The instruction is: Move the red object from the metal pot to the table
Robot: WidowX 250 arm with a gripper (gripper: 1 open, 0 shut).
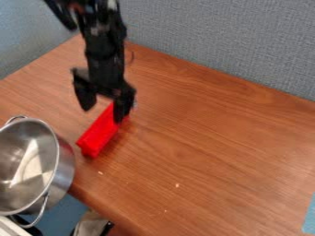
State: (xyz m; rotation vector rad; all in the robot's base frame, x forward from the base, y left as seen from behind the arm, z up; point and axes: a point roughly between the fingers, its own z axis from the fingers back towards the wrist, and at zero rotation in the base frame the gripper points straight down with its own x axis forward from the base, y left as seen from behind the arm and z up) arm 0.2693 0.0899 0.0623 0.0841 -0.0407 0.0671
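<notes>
The red object (98,135), a bright red rectangular block, lies flat on the brown wood-grain table (209,147), just right of the metal pot (28,166). The pot stands at the table's front left corner, shiny and with nothing showing inside. My gripper (105,103) hangs just above the block's far end, a little blurred, its fingers spread apart and open. Nothing is between them. The block is free of the gripper.
A grey-blue wall runs behind the table. The table's front edge curves past the pot, and some blue and white items (87,226) show below it.
</notes>
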